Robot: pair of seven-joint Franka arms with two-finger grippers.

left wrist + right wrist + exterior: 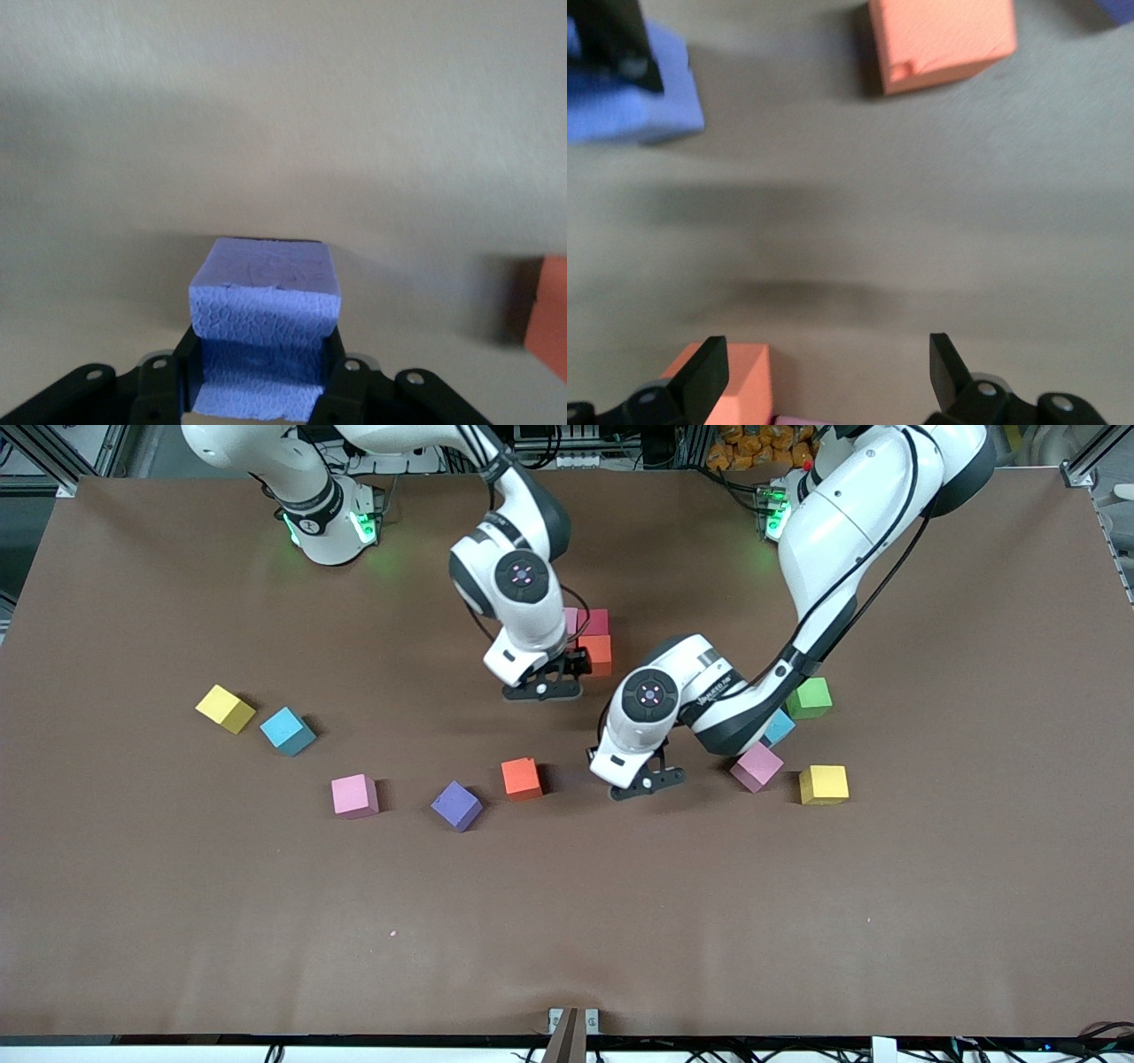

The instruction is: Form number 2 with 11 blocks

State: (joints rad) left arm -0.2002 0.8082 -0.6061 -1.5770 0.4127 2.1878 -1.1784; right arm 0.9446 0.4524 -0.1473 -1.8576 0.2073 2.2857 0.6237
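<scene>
My left claw (640, 783) clamps a purple block (266, 297) low over the brown counter (567, 921).

My right claw (542, 688) hovers with fingers apart beside the orange block (597, 654), red block (594, 622) and pink block (570, 620). Another orange block (521, 778) sits near my left claw; a second purple block (457, 805) lies loose.
</scene>
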